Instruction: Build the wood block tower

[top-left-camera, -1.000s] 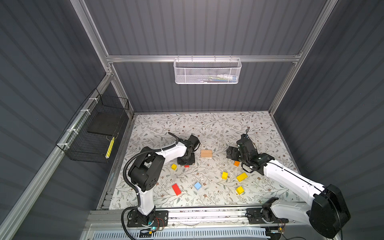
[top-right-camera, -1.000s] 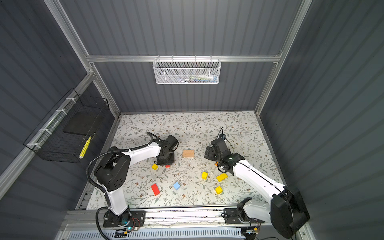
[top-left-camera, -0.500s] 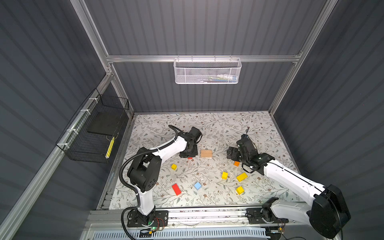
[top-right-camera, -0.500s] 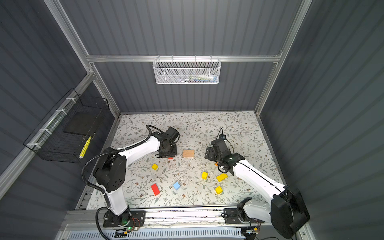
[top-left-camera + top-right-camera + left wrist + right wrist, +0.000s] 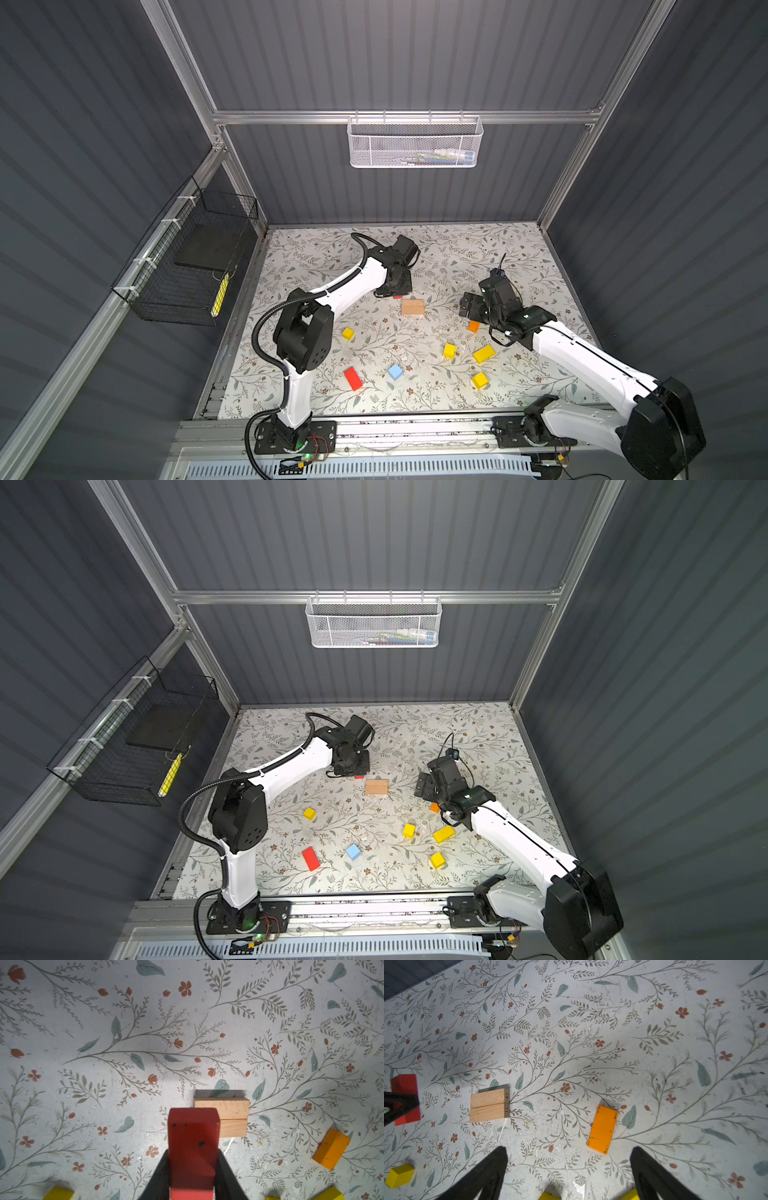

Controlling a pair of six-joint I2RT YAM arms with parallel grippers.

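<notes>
Left wrist view: my left gripper (image 5: 192, 1172) is clamped on a red brick (image 5: 193, 1142), just beside the tan brick pair (image 5: 230, 1109), the only base so far. Right gripper (image 5: 569, 1150) gapes empty nr the orange brick (image 5: 603, 1129), beyond that pair. No tower yet; other wood blocks (image 5: 395, 371) lie scattered around the pair, i.e. nearly all stacking left.

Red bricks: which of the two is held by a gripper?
The red brick clamped in the left gripper, close to the two tan bricks. The other red brick lies free on the mat, beside the light-blue cube.
</notes>
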